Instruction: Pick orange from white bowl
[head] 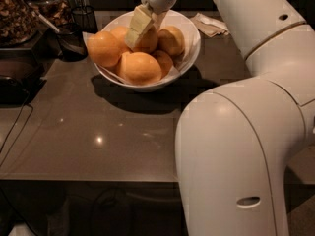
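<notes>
Looking like a kitchen or break-room snack counter: grey countertop [98, 132] carrying a white bowl [191, 53] piled with oranges [140, 68], jar of nuts or granola [15, 14] standing back left, crumpled napkin [209, 26] lying behind, robot gripper [143, 31] reaching down onto the back oranges.
</notes>
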Controlling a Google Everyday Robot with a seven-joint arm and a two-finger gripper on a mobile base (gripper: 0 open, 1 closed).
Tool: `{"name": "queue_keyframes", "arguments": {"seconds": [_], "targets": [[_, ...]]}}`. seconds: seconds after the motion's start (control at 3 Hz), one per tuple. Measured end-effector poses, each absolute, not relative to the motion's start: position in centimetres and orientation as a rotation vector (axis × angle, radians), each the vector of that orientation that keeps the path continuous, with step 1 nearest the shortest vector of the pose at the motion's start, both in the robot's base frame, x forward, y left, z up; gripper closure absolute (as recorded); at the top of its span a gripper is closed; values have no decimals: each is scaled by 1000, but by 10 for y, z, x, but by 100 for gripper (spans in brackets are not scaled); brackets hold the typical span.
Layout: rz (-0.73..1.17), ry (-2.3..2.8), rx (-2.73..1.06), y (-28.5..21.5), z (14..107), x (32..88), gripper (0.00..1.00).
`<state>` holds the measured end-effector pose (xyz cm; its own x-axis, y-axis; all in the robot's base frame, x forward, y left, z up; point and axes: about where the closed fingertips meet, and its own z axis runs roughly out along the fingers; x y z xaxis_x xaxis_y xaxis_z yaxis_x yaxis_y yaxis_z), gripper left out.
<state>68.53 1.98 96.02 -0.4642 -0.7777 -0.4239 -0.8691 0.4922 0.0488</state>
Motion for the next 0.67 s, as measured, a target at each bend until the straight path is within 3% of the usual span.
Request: {"name": "queue_keyframes", "arguments": {"seconds": [0.33,0.67], "targets": [[389,2419,-1368,20,950,690,28],[395,2423,-1367,20,949,691,47]]}}
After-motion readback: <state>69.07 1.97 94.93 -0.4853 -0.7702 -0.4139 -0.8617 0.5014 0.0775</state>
